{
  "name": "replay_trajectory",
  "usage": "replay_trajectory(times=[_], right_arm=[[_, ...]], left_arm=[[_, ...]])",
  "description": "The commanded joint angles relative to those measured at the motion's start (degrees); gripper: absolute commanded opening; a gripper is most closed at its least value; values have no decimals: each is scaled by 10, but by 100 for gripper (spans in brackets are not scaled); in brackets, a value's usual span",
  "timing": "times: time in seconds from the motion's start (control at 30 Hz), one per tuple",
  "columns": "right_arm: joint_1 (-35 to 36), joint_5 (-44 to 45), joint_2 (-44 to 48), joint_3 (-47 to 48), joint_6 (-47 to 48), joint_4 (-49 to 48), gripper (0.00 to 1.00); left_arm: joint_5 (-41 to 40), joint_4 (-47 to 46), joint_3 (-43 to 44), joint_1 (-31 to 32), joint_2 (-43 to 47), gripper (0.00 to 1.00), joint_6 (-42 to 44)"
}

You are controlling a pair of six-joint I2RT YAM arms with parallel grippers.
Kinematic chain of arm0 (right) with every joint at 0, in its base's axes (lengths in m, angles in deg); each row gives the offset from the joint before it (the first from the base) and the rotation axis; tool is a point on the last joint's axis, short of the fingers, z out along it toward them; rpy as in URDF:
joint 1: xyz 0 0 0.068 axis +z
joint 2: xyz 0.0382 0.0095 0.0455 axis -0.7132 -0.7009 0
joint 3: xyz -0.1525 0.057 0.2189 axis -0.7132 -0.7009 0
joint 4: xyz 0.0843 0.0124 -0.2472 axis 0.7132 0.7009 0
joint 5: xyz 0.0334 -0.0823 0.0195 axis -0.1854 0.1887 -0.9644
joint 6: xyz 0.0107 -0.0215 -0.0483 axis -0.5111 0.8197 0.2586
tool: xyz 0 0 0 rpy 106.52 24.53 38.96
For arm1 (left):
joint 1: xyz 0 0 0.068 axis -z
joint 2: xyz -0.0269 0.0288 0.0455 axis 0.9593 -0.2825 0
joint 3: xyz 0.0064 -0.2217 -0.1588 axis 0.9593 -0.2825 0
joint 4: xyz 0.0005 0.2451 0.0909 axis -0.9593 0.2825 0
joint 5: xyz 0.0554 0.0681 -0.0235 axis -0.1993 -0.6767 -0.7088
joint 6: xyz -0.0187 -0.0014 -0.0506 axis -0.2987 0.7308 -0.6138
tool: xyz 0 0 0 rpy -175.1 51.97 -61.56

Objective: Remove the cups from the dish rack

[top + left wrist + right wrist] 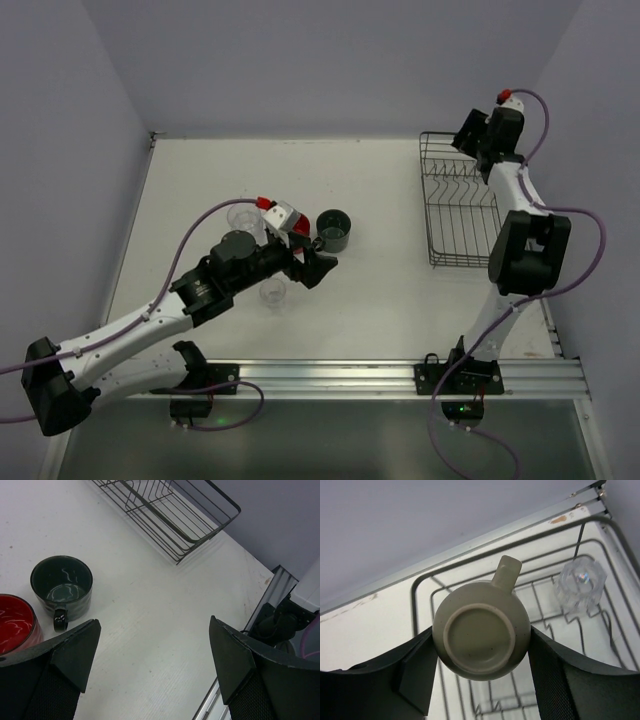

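Reaching over dish rack (460, 215), right gripper (480, 652) clamps olive mug (479, 632).

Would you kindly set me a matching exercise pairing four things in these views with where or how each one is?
Things:
1. olive-tan mug
2. dark green mug
3. clear tumbler
4. left gripper

States:
A. open, holding nothing
B. in the dish rack, ungripped
C. clamped in the right gripper, base towards the wrist camera
D. upright on the table beside the red mug

Pairs: 1-C; 2-D; 3-B; 4-A
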State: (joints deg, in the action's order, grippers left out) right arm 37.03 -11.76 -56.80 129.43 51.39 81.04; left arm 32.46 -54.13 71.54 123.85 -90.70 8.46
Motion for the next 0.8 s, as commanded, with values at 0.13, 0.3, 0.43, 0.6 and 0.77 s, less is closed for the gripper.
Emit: replay_trajectory(times=[0.13,0.3,0.43,0.6,0.77], right_arm=[[30,-160,289,-220,-196,-147,47],[132,-247,416,-407,-311,-262,47],[178,-326,479,-563,-462,-426,47],[232,-349,537,-656,-558,-553,48],[254,-353,559,-708,-596,-599,48]], left_arm=[[45,-122,40,-1,-44,93,-39],[71,-159,46,0,-77,90,-83],[69,-190,47,0,-94,87,-104],[83,-224,47,0,-127,86,-114],[85,-250,39,7,-142,84,-120]])
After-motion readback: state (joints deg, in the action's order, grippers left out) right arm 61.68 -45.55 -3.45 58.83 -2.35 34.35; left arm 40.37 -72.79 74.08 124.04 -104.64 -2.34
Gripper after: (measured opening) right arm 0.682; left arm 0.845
